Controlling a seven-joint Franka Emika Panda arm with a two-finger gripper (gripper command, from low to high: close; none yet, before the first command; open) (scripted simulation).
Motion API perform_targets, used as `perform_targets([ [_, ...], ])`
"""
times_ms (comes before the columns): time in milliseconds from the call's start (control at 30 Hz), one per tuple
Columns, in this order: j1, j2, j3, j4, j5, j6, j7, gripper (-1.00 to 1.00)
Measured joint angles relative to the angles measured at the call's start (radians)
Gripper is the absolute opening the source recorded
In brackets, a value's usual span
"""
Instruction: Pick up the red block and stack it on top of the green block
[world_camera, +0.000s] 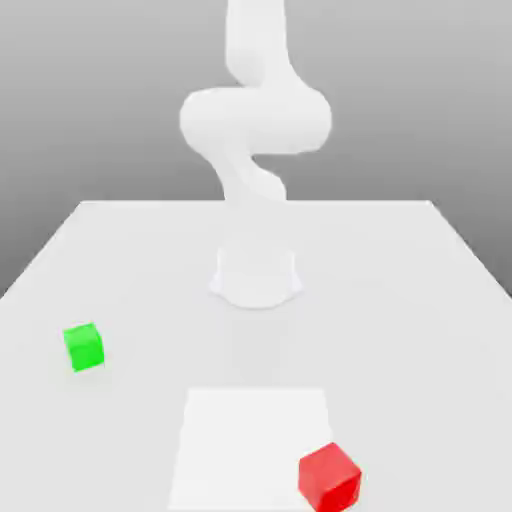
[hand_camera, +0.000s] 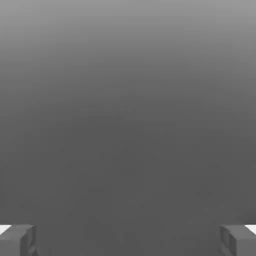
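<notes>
Closest to the exterior camera sits the red block (world_camera: 330, 479), between five and six o'clock as seen from the middle of the exterior view. It is turned cornerwise, and its outline overlaps the near part of the pale patch's edge.

Largest is the light grey table (world_camera: 400, 300), which spreads broadly from three o'clock round through six to nine, its far edge crossing above the middle. Next in size comes the white robot arm (world_camera: 256, 120), its base standing near the centre of the clock face and its links rising toward twelve, against a grey backdrop (world_camera: 420, 90). The pale patch (world_camera: 250, 440) lies at six o'clock, a brighter four-sided area on the table, nearer the camera than the arm's base.

As for the gripper (hand_camera: 128, 241), its jaws stand spread wide in the hand view, the two dark grey fingers (hand_camera: 17, 241) well apart with plain grey background between them. They hold nothing and touch neither block.

Smallest of all, the green block (world_camera: 84, 347) rests on the table at eight o'clock, upright and slightly turned. It is well apart from the red block, which lies toward four o'clock from it and closer to the camera.
</notes>
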Motion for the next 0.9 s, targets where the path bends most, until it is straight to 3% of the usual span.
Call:
perform_targets([
  [467,-0.202,0.470,0.259,-0.053,-0.184,0.139,0.628,0.00],
  [700,-0.209,0.699,0.291,-0.079,-0.260,0.210,0.928,0.00],
  [900,-0.184,0.872,0.296,-0.107,-0.239,0.284,1.124,0.00],
])
